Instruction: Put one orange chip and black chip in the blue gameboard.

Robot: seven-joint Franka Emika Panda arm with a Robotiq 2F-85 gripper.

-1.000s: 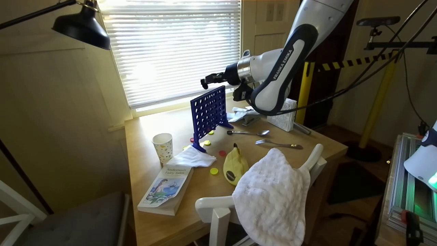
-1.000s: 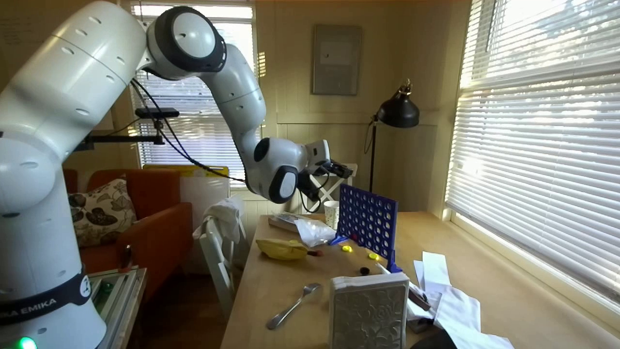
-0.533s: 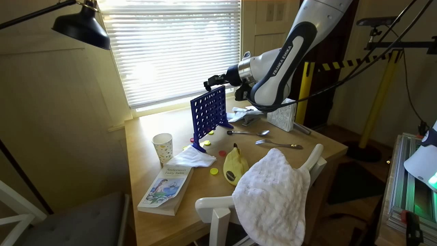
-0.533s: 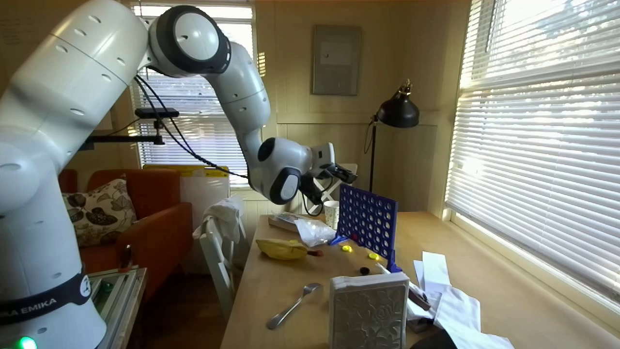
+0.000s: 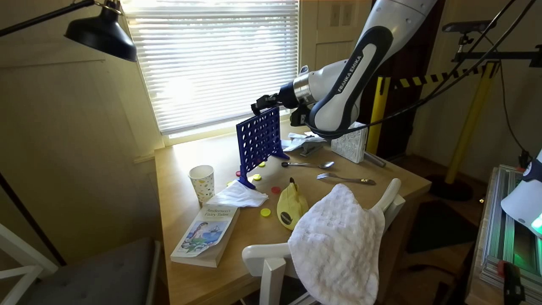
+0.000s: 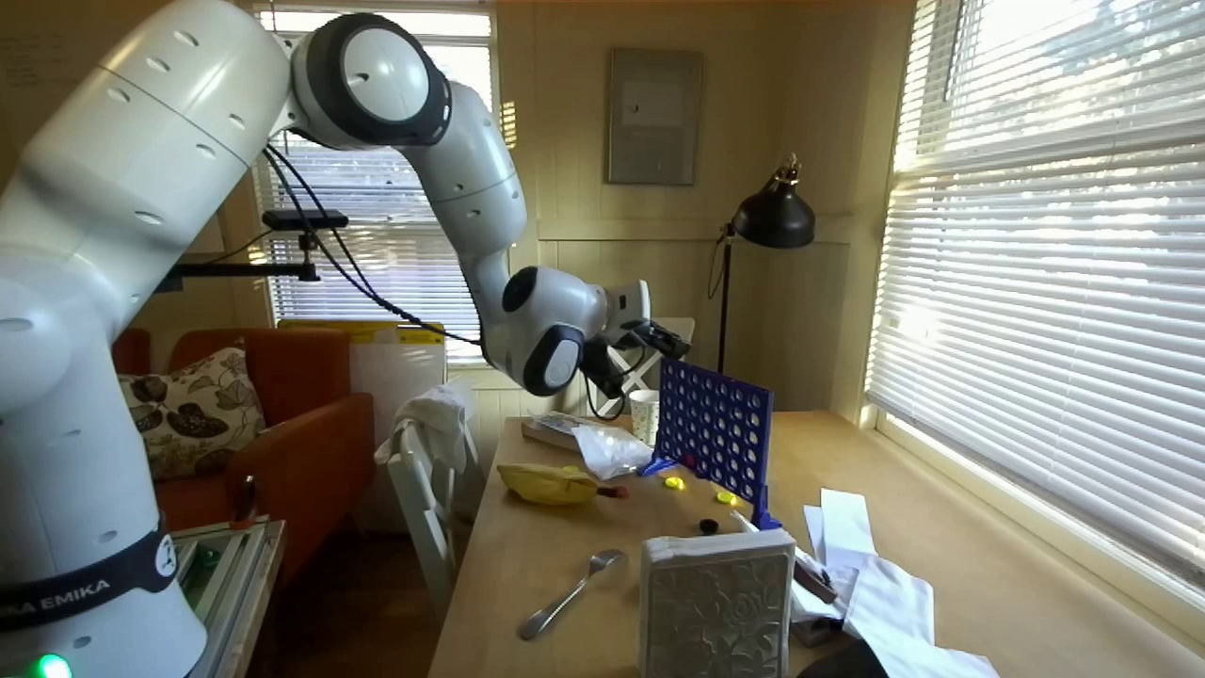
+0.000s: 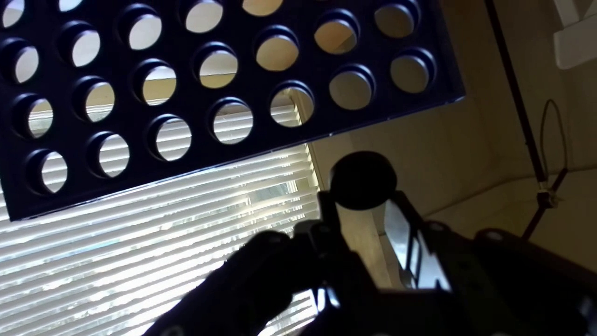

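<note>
- Just above the top edge of the upright blue gameboard (image 7: 198, 99), I see the gripper (image 7: 364, 200), clamped on a black chip (image 7: 363, 177).
- Chip position: between the jaws, near the board's edge, apart from it.
- Chip appearance: round outline, dark against the light.
- Board appearance: dark-blue grid, rows of round holes, a leg at each end, standing on the table (image 5: 254, 228).

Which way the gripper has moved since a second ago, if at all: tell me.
Yes, downward: in both exterior views the gripper sits lower than a second ago against the blue gameboard, which has stayed put.
</note>
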